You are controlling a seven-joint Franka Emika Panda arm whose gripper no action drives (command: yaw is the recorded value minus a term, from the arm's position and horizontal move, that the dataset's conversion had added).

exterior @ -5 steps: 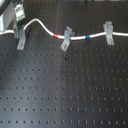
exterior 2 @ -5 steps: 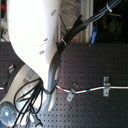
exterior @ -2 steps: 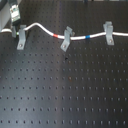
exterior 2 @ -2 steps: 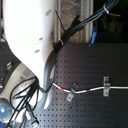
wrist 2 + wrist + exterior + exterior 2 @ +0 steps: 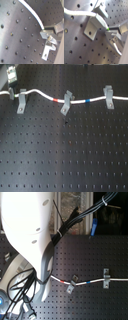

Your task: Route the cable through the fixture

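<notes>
**Already strung: white cord across three clips**

Nothing on the board is a true container; the nearest things are three grey metal clips standing in a row on the black perforated board (image 5: pixel 65 156). In the first exterior view, the cable (image 5: pixel 42 94) comes in from the left edge and crosses the forked top of the fixture (image 5: pixel 21 102), the long-legged clip nearest the first exterior view's left. It then humps upward and drops to its red band (image 5: pixel 57 100). From there it passes the top of the tilted middle clip (image 5: pixel 65 104). It shows its blue band (image 5: pixel 88 100), crosses the wide-topped upright clip (image 5: pixel 107 97) and runs off the right edge. Whether the cord sits down inside each fork is too blurred to tell.

In the first wrist view, the gripper's metal fingers are at the right, with the cord running up to them and a clip showing only in part below.

In the second exterior view, the big white arm (image 5: pixel 25 232) and its bundle of black wires (image 5: pixel 75 219) block the left of the board, hiding the fixture.

The gripper (image 5: pixel 50 37) shows only as blurred metal parts in both wrist views. I cannot tell whether it is released or clenched.
</notes>
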